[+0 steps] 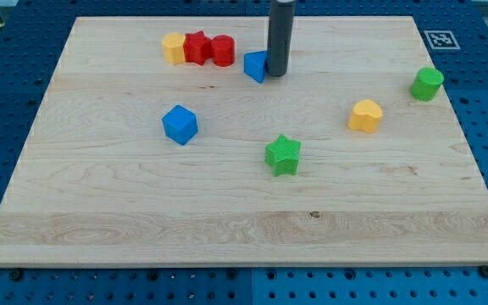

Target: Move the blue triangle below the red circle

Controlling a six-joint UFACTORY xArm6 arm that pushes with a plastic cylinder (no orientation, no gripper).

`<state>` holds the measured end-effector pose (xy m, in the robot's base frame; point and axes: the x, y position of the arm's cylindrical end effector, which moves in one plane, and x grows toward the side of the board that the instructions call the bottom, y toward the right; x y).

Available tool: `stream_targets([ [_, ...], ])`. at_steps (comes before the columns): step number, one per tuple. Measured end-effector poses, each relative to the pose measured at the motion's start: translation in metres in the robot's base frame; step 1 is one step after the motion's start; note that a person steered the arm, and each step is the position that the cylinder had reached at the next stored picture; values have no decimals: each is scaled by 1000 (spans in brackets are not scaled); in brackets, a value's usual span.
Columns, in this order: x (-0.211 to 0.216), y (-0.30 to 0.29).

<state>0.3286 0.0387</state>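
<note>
Blue triangle: the small blue triangle block (255, 65) sits near the view's top, about midway across the pale wooden bench (227, 212). Part of it hides behind the rod, so I cannot tell which way it points or where its long side runs.
Red circle: the round red block (222, 51) sits just to the view's left of the blue triangle, a bit higher up, with a small gap between them.
My tip: the dark rod comes down from the view's top, and my tip (276, 74) touches the blue triangle's right side.
Gripper: there is no gripper here, only the straight rod, so nothing is held.
Row at the top: a red star-like block (196, 47) sits touching the red circle's left side, and a yellow block (174, 48) sits on the left of that.
Other blocks: a blue cube (180, 124) lies well below that row, a green star (283, 155) lies near the middle, a yellow heart (365, 115) lies to the view's right, and a green round block (427, 84) sits close to the right edge.
Edges: the blue triangle is near the bench's top edge.
Open room: bare wood lies below the red circle and the blue triangle, down to the blue cube and green star.
</note>
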Motion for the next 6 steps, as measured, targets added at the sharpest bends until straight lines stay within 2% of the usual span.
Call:
stream_targets([
  [3, 2, -41],
  [4, 42, -41],
  [5, 109, -41],
  [6, 157, -44],
])
